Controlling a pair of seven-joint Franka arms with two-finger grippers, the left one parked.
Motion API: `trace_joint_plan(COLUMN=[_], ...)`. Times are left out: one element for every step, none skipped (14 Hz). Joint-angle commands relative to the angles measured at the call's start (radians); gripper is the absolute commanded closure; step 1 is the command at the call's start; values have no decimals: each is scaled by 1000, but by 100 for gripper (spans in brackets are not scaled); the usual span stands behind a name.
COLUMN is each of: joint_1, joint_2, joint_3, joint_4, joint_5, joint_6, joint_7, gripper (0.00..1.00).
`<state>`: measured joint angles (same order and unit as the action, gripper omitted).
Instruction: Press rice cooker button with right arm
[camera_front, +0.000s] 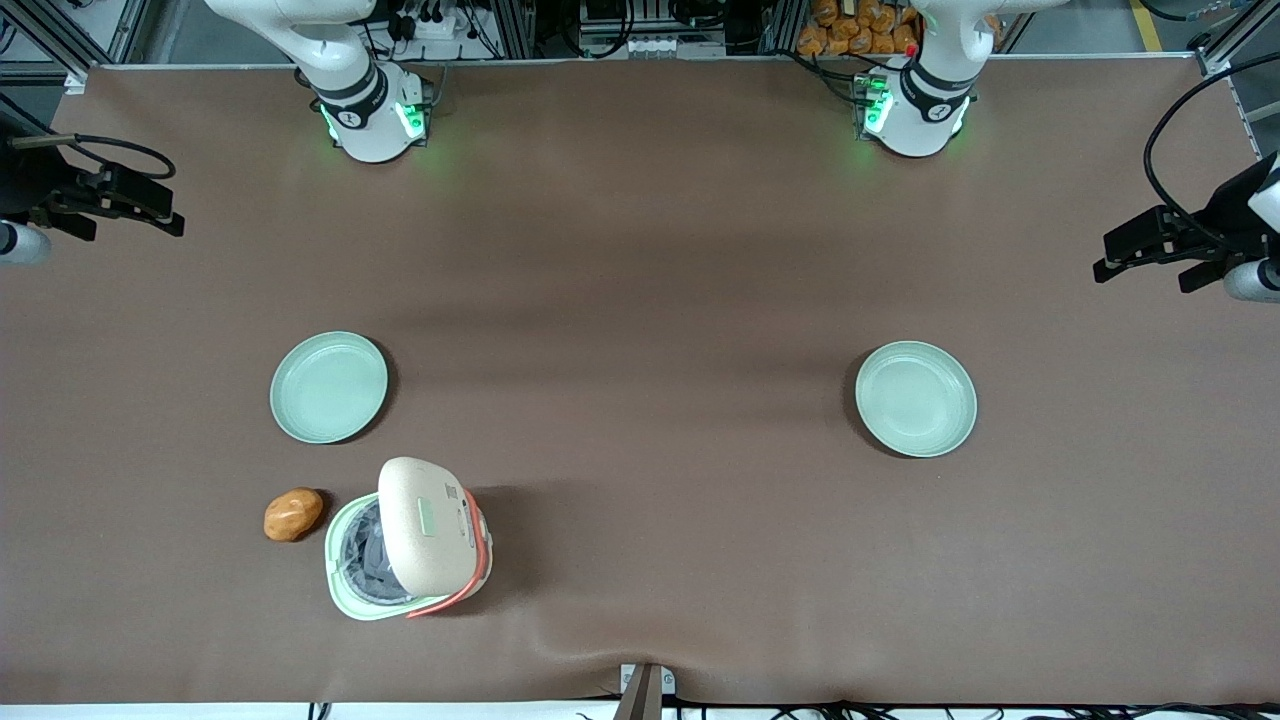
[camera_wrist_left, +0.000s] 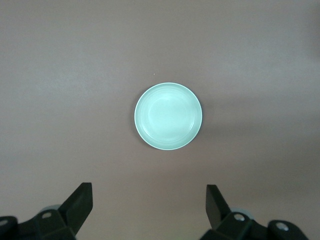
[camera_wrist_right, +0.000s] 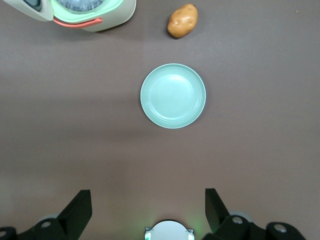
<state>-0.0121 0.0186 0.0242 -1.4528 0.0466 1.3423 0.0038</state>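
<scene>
The rice cooker (camera_front: 408, 540) stands near the table's front edge, toward the working arm's end. Its cream lid (camera_front: 430, 525) is tilted up, so the dark inner pot (camera_front: 362, 560) shows inside the pale green rim. The button (camera_front: 427, 518) is a small pale green rectangle on the lid. My right gripper (camera_front: 165, 208) hangs high over the working arm's end of the table, well apart from the cooker, open and empty. In the right wrist view the gripper (camera_wrist_right: 148, 207) has its fingers (camera_wrist_right: 80, 207) wide apart, with part of the cooker (camera_wrist_right: 107, 12) visible.
A pale green plate (camera_front: 328, 387) (camera_wrist_right: 173, 95) lies farther from the front camera than the cooker. A potato (camera_front: 293, 513) (camera_wrist_right: 182, 21) lies beside the cooker. A second plate (camera_front: 916, 398) (camera_wrist_left: 168, 116) lies toward the parked arm's end. The working arm's base (camera_front: 370, 110) stands at the table's back edge.
</scene>
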Motion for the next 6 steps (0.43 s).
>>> trace_joint_plan(joint_1=[17, 17, 18, 18, 17, 17], joint_2=[-11, -11, -11, -11, -11, -11], joint_3=[-20, -27, -32, -32, -32, -32], joint_4=[-9, -8, -8, -5, -5, -5], joint_5=[-17, -17, -17, -19, -19, -21], joint_6=[2, 2, 2, 2, 2, -2], joint_7=[19, 19, 19, 19, 19, 19], gripper=[0, 0, 0, 0, 0, 0])
